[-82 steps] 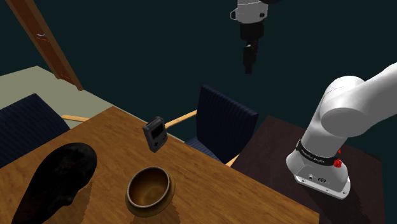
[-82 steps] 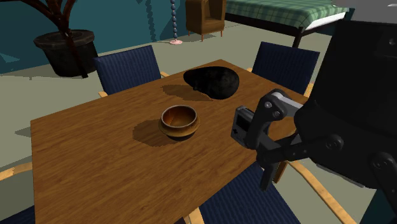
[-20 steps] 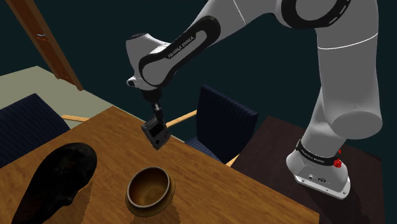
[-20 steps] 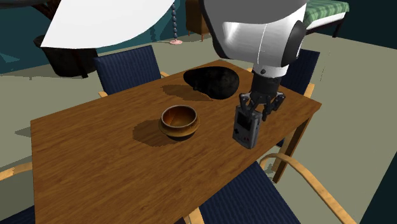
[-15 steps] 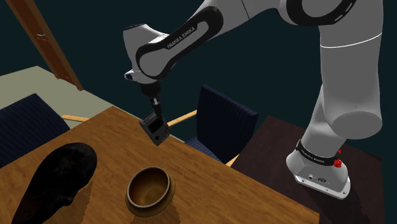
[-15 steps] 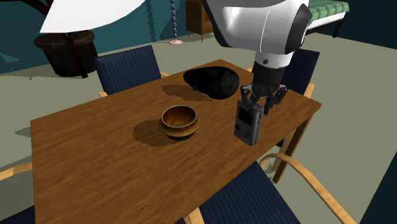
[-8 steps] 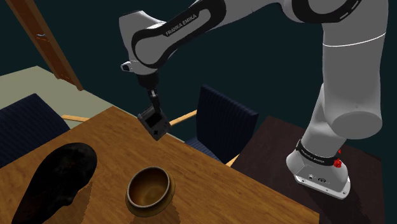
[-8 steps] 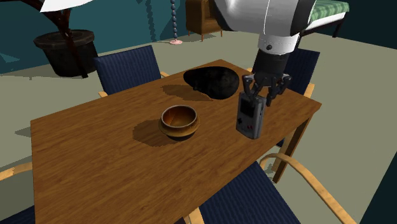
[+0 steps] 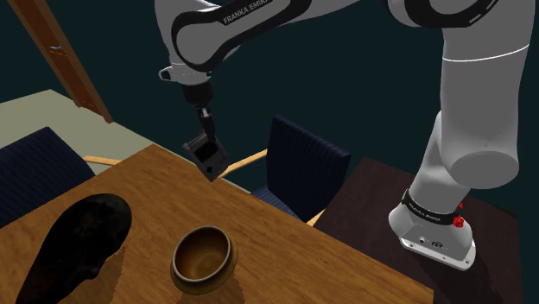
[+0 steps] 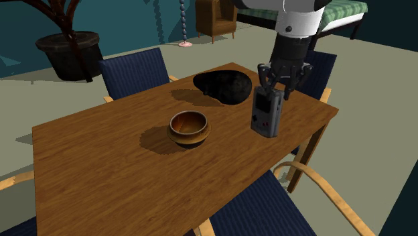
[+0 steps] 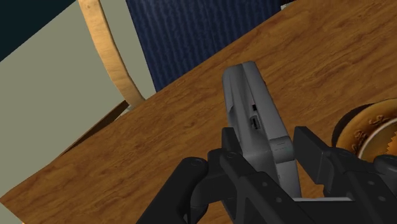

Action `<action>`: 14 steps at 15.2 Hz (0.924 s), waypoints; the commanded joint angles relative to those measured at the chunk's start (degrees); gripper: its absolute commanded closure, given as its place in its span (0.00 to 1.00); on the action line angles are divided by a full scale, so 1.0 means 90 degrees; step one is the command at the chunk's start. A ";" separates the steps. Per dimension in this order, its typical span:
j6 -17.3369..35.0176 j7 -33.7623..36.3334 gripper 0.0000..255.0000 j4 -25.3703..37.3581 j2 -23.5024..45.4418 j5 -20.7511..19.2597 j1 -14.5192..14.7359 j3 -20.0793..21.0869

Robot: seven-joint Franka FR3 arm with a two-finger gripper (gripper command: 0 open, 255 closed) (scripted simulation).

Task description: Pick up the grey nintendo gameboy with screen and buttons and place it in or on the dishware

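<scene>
Gripper (image 10: pixel 276 92) clasps gameboy (image 10: pixel 265 114); bowl (image 10: pixel 188 127), perhaps a dark cushion (image 10: pixel 224 86), nearby.

Wooden table (image 10: pixel 120 174), blue chairs (image 10: pixel 134 70), potted plant (image 10: pixel 67 50)

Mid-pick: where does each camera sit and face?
Shoulder view: beside the stand, looking down over the table; the white arm reaches up and left.
Second exterior view: off a table corner, looking across it toward a bed; the gripper hangs from the top.
Wrist view: on the hand, looking at the table edge; black fingers clasp the Game Boy.
All three share the Game Boy and wooden bowl.
</scene>
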 commanded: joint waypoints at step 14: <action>-0.0839 0.0567 1.00 0.0306 -0.0538 0.0083 0.0366 0.0253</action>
